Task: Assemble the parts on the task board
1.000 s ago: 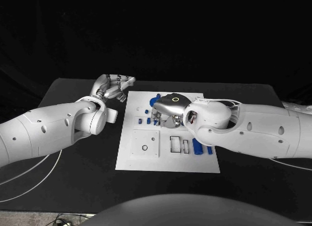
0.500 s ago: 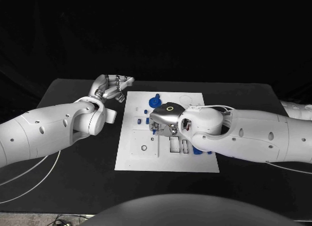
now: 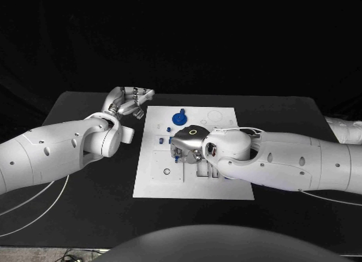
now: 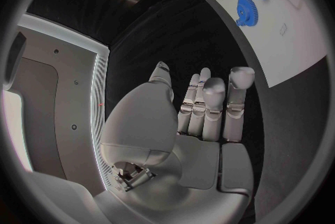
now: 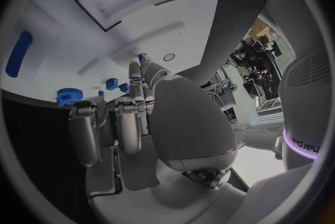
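Black cloth covers the table, and darkness closes in behind it. On the table's middle lies the white task board, with outlined recesses near its front.

Left of the board's far corner, the left robot hand hangs above the bare table; in the left wrist view its fingers lie close together and fairly straight, with nothing between them. That view also shows the board's edge with a blue gear on it.

Over the middle of the board sits the right robot hand, its rounded silver back turned up and its fingers pointing down at the board. Small blue parts show just beside its fingertips. In the right wrist view the fingers curl downward toward a few small blue pieces, but whether they pinch one cannot be told.

On the far part of the board rests the blue gear, apart from the right robot hand. A long blue bar lies flat on the board, seen in the right wrist view.
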{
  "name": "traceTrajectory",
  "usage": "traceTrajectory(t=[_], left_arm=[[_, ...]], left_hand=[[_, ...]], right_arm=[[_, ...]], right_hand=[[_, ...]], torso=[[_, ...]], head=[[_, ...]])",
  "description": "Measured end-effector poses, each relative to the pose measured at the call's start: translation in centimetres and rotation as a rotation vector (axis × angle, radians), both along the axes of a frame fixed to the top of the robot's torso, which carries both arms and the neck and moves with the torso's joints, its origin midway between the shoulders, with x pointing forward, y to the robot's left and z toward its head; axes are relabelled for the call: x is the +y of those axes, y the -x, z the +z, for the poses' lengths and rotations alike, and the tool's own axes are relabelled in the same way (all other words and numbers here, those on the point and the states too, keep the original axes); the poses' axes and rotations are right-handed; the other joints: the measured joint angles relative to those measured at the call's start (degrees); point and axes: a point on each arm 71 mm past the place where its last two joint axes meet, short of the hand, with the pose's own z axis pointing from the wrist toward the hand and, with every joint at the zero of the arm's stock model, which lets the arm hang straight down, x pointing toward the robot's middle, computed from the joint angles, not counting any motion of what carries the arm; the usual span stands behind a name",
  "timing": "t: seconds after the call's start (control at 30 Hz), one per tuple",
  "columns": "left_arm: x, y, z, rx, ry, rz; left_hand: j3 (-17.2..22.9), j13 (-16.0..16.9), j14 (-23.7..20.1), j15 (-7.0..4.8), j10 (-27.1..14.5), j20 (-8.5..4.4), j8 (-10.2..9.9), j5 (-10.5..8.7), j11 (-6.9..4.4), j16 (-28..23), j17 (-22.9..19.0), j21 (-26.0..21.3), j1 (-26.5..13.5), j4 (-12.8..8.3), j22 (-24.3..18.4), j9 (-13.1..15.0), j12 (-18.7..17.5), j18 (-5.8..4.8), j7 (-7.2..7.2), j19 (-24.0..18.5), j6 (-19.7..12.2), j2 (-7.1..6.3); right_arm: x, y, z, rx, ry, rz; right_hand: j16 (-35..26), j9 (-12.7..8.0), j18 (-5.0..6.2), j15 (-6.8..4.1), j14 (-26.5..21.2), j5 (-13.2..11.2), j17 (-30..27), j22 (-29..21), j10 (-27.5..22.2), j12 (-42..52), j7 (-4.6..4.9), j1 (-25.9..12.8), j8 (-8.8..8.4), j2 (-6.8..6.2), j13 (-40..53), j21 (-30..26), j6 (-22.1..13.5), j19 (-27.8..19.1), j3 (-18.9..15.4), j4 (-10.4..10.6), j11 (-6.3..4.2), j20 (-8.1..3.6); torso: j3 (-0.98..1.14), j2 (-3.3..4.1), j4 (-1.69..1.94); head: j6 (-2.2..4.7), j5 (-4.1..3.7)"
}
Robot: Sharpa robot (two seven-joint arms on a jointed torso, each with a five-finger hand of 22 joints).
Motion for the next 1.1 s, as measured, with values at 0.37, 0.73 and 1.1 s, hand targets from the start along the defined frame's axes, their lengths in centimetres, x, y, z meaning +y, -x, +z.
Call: traceTrajectory(t=[0.37,0.73,1.1], left_arm=[[0.07,0.06,0.01,0.001,0.000,0.000],[0.04,0.06,0.01,0.001,0.001,0.000],[0.07,0.02,0.00,0.001,0.000,0.000]], left_hand=[[0.00,0.00,0.00,0.00,0.00,0.00,0.00,0.00,0.00,0.00,0.00,0.00,0.00,0.00,0.00,0.00,0.00,0.00,0.00,0.00,0.00,0.00],[0.00,0.00,0.00,0.00,0.00,0.00,0.00,0.00,0.00,0.00,0.00,0.00,0.00,0.00,0.00,0.00,0.00,-0.01,0.00,0.00,0.00,0.00],[0.00,0.00,0.00,0.00,0.00,0.00,0.00,0.00,0.00,0.00,0.01,0.00,0.00,0.00,0.00,0.00,0.00,0.00,0.00,0.00,0.00,0.00]], right_arm=[[0.20,0.17,-0.32,0.002,-0.014,0.007],[0.18,0.22,-0.37,0.001,-0.016,0.008],[0.10,0.22,-0.56,0.002,-0.006,0.006]], right_hand=[[0.00,-0.01,0.00,0.00,0.00,-0.01,0.00,-0.01,0.00,0.00,0.01,0.00,0.00,0.00,0.01,0.00,-0.02,0.00,0.00,0.00,0.00,0.00],[0.00,-0.04,0.00,0.00,0.00,-0.02,-0.01,-0.01,0.00,0.00,0.07,0.00,-0.02,-0.01,0.01,0.00,-0.12,-0.20,0.00,0.00,0.00,0.20],[0.00,-0.73,-0.01,0.76,-0.06,0.00,-0.01,-0.02,-3.23,-0.23,0.86,-0.41,-0.83,-0.41,-0.07,0.00,-3.64,-0.17,0.18,-0.18,0.75,0.65]], torso=[[-0.02,0.04,-0.01],[0.01,-0.02,-0.01],[0.01,-0.05,-0.01]], head=[[0.00,0.04],[0.00,-0.17],[0.00,-0.40]])
